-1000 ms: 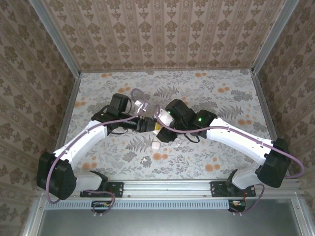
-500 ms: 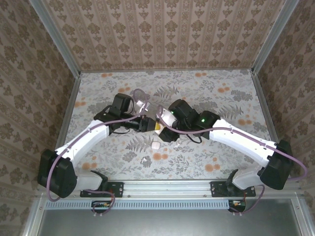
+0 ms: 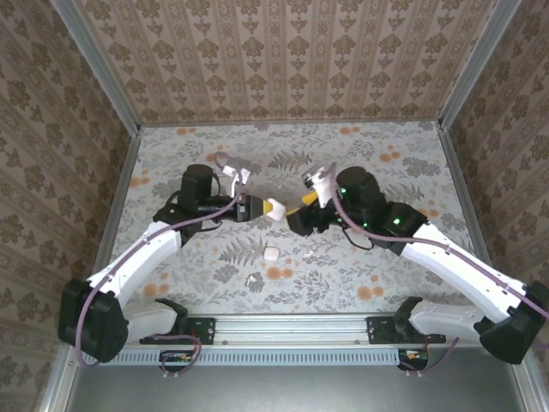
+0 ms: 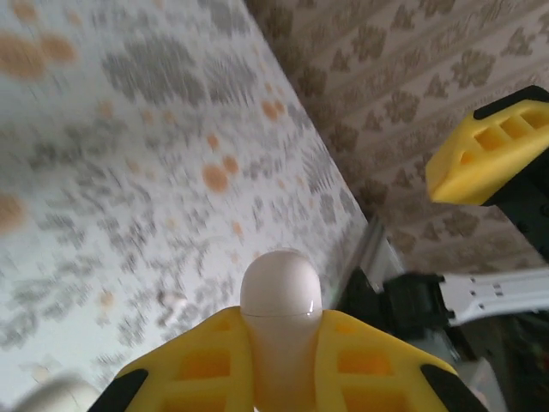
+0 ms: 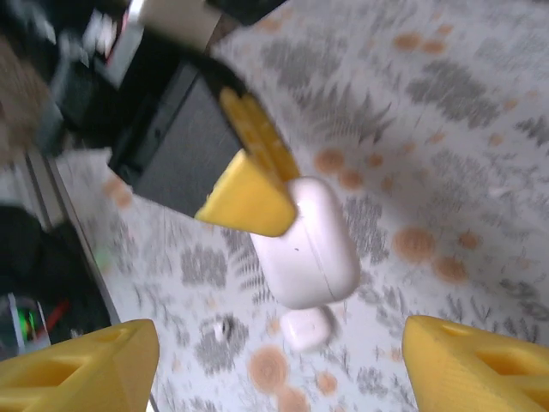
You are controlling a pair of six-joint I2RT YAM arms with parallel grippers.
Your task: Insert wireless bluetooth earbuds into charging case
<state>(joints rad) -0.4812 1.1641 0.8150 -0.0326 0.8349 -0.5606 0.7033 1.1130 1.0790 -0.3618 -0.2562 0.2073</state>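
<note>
The left fingers [image 4: 202,365] are clenched on the white charging case [image 4: 280,296] and hold it over the flowered bench [image 3: 360,163]. The right fingers [image 5: 480,369] are released and spread wide, near the case but apart from it. A smaller white piece [image 3: 272,254] lies on the bench.

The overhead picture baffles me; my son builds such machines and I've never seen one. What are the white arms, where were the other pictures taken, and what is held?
Those are two robot arms, a left arm and a right arm, bolted at the near edge of the flowered table. Each ends in two yellow fingers. The overhead picture comes from a fixed camera above and behind them. The other two come from cameras on each wrist, looking along that arm's fingers. The left arm's fingers are shut on a glossy white charging case. The right arm's fingers stand wide open facing it, holding nothing. On the table lie a smaller white piece and a tiny white item, too small to identify.
</note>
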